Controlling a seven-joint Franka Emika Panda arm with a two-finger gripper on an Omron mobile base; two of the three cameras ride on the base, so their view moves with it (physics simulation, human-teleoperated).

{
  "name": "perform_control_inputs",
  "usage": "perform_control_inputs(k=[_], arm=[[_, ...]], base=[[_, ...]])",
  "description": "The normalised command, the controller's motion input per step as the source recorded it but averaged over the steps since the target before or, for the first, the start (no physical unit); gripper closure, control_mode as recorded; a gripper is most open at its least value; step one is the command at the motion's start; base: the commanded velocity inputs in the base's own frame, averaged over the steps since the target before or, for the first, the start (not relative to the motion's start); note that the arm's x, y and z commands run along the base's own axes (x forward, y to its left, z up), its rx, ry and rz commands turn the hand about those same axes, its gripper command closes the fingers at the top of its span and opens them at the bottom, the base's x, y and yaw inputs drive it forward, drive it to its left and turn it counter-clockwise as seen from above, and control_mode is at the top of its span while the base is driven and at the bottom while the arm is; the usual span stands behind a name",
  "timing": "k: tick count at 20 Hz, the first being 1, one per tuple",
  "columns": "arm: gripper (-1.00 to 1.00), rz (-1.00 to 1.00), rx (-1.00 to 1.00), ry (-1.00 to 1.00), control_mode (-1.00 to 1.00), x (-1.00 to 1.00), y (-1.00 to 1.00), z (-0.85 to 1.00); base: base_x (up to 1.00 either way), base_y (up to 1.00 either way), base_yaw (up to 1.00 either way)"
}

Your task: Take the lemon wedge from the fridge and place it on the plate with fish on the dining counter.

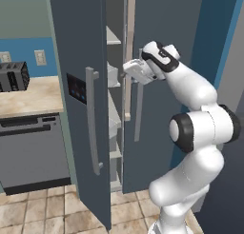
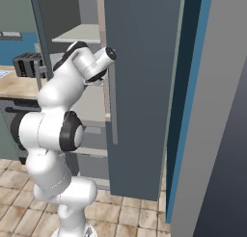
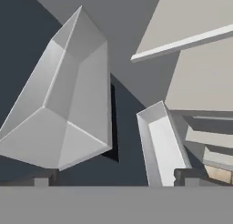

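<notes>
I have the gripper (image 3: 113,177) jaws spread wide and empty, hand reaching into the gap between the fridge (image 1: 78,47) doors, large light grey door bin (image 3: 63,104) left of the fingertips, narrow bin (image 3: 164,145) just ahead-right, shelves (image 3: 200,41) beyond, can't spot the lemon wedge

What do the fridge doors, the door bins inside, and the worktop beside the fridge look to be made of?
Fridge: probably painted metal, given its flat slate-grey matte doors without glare, with paler grey bar handles. Door bins: light grey, thin-walled, likely plastic. Worktop: beige mottled surface, stone or laminate; rendering leaves it open.
</notes>
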Motion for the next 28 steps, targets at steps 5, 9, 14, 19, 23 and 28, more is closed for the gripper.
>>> perform_control_inputs(k=[5, 9, 14, 19, 23, 28], arm=[[-1.0, 0.08, 0.04, 0.0, -1.0, 0.32, 0.38, -0.07], [-1.0, 0.07, 0.06, 0.0, -1.0, 0.47, 0.52, -0.14], [-1.0, 0.09, 0.01, 0.01, -1.0, 0.19, 0.59, -0.05], [-1.0, 0.13, 0.0, 0.01, -1.0, -0.18, 0.85, 0.0], [-1.0, 0.13, 0.0, 0.0, -1.0, -0.47, 1.0, 0.0], [-1.0, 0.11, 0.0, 0.0, -1.0, -0.4, 1.0, 0.0]], base=[[0.0, 0.0, 0.0], [0.0, 0.0, 0.0], [0.0, 0.0, 0.0], [0.0, 0.0, 0.0], [0.0, 0.0, 0.0], [0.0, 0.0, 0.0]])
